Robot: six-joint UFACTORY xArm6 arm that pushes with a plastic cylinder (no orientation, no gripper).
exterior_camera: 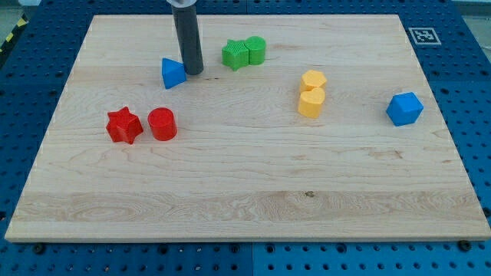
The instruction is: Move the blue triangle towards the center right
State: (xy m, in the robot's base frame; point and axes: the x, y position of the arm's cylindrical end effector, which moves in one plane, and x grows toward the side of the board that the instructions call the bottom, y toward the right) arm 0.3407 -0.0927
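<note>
Well, no claw; my tip (pixel 193 72) just right of blue triangle (pixel 173 73)

My tip (pixel 193 72) sits just at three o'clock of the blue triangle (pixel 173 73). The green pair (pixel 244 52) lies further at three o'clock; the red star (pixel 123 126) and red cylinder (pixel 162 123) lie toward six.

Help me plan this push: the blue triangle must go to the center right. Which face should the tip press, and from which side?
Press the blue triangle's left-hand face, coming from the view's left. My tip now sits against its right side, so it should probably circle round first.
</note>
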